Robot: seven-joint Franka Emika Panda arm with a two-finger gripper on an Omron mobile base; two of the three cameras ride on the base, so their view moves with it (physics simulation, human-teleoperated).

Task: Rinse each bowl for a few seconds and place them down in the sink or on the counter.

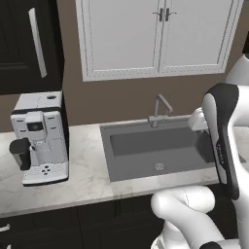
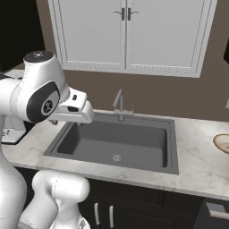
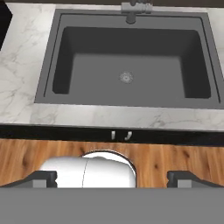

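Observation:
The dark grey sink lies just ahead of my hand, its round drain near the middle and the slim faucet at the back rim. My gripper hangs open above the sink's front edge, fingers wide apart and nothing between them. In the base views the sink sits in the white marble counter. The tan bowl, pale inside, rests on the counter far right of the sink, cut by the frame edge. The cream-yellow bowl is out of view.
A white coffee machine stands on the counter left of the sink. White wall cabinets hang above the faucet. Dark cabinet doors and a wooden floor lie below the counter's front edge.

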